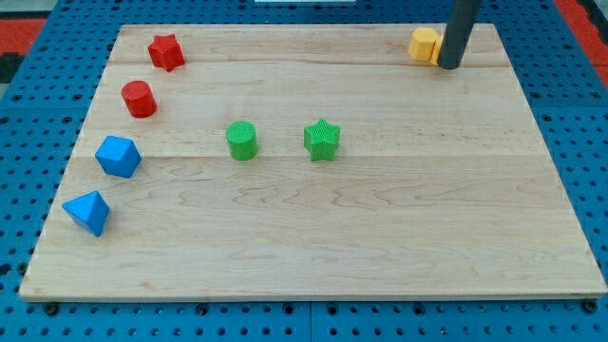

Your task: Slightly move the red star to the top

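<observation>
The red star (165, 51) lies near the top left corner of the wooden board (380, 228). My tip (449, 66) is at the view's top right, far from the star, right beside the yellow block (425, 44) on that block's right; whether it touches cannot be told. A red cylinder (139, 99) sits just below the star.
A blue block (118, 156) and a second blue block (87, 212) lie along the left edge. A green cylinder (241, 140) and a green star (322, 140) sit mid-board. The board rests on a blue perforated surface (28, 123).
</observation>
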